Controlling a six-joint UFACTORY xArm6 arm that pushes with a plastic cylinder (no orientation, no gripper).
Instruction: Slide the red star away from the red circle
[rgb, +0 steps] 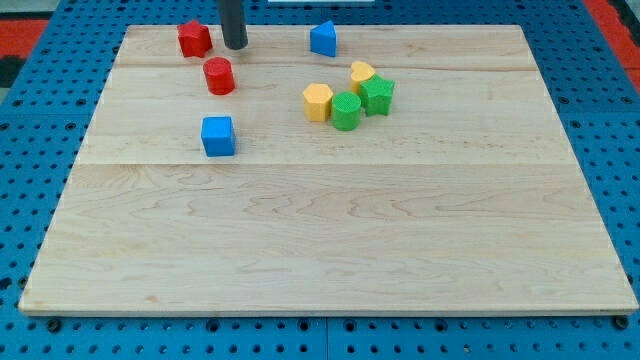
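Note:
The red star (194, 39) lies near the board's top left corner. The red circle (219, 76) sits just below and to the right of it, a small gap apart. My tip (235, 46) is at the view's top, just right of the red star and above the red circle, touching neither as far as I can see.
A blue cube (217, 136) lies below the red circle. A blue block (323, 39) is at the top middle. A yellow hexagon (317, 102), a green circle (346, 111), a green star (377, 95) and a yellow block (362, 74) cluster right of centre on the wooden board (330, 240).

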